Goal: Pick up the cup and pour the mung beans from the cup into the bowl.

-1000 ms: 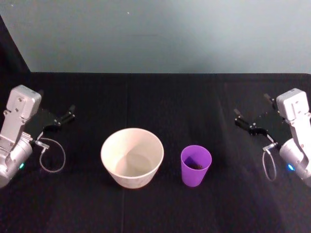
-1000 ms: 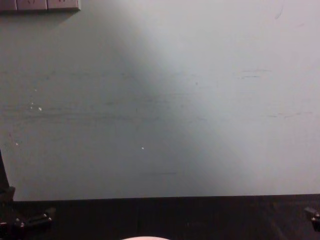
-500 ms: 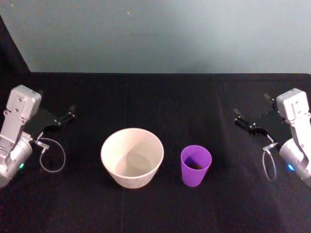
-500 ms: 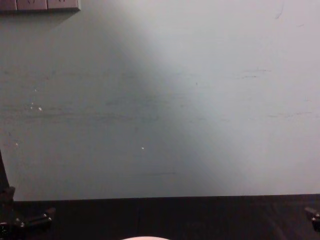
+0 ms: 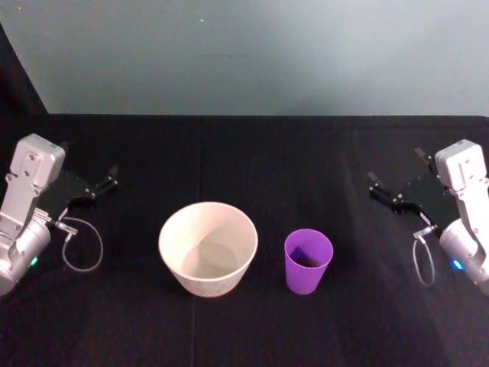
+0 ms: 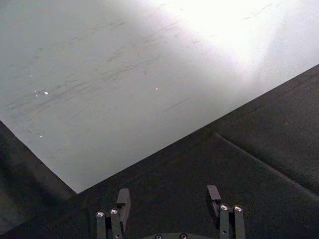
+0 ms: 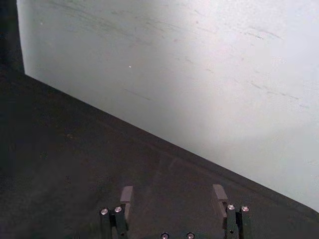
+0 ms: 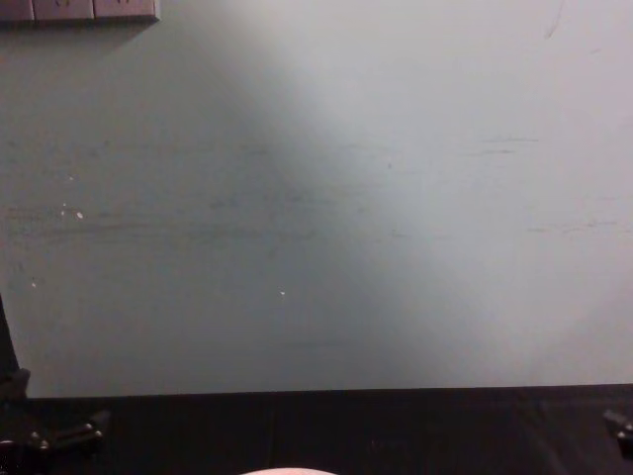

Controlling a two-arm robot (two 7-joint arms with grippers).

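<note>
Cup (image 5: 309, 260) stands upright just right of the bowl (image 5: 200, 284). The right gripper (image 7: 173, 194), its 2 fingers spread, waits at the right edge. It should approach level, grip mid-wall and lift upright. The left gripper (image 6: 168, 196), also spread, sits parked at the left.

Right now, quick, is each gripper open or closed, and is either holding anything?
Left gripper: open, holding nothing, well left of the bowl.
Right gripper: open, holding nothing, well right of the cup.
</note>
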